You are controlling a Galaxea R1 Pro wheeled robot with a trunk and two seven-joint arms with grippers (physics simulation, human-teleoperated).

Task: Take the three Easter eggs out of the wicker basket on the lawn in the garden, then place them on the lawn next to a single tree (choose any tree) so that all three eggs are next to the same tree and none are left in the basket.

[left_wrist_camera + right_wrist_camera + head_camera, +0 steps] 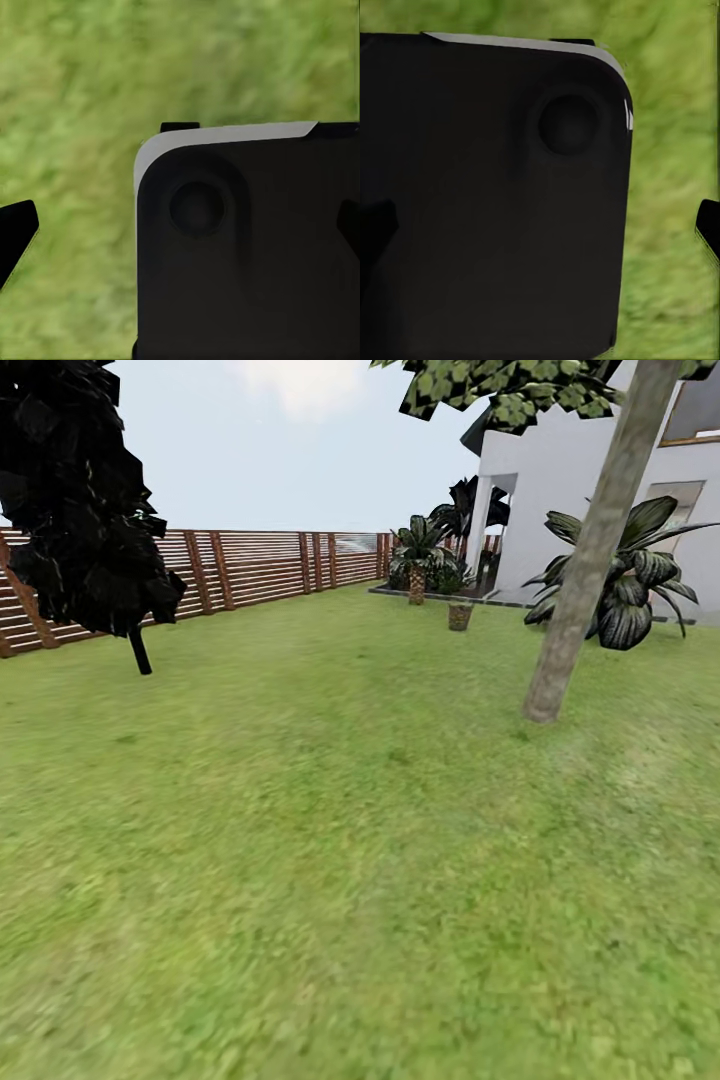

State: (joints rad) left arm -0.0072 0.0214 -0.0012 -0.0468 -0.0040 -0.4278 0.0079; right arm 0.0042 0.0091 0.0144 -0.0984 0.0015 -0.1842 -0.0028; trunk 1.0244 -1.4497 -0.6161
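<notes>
The head view looks out over the lawn [330, 840], a broad patchy green stretch running from the near edge to a brown slatted fence [260, 565] at the far left. The tree [590, 550] with its bare grey-tan trunk rises from the grass on the right at middle distance, leaning slightly, its blocky leaves cut off by the top of the view. Far beyond it, near the white house [560, 490], a small brown basket-like thing [460, 616] stands on the grass (too small to tell whether it is the wicker basket, or whether eggs lie in it). A short palm [417, 565] stands just behind it, a broad-leaved bush [625, 575] to its right against the house wall, and a dark tree [85, 500] at the near left.

In each wrist view a dark rounded body panel of the robot [240, 247] hangs over blurred grass, with black fingertips [16, 232] at both side edges; the tips of the right gripper [709, 225] likewise. Both jaws stand wide apart, holding nothing.
</notes>
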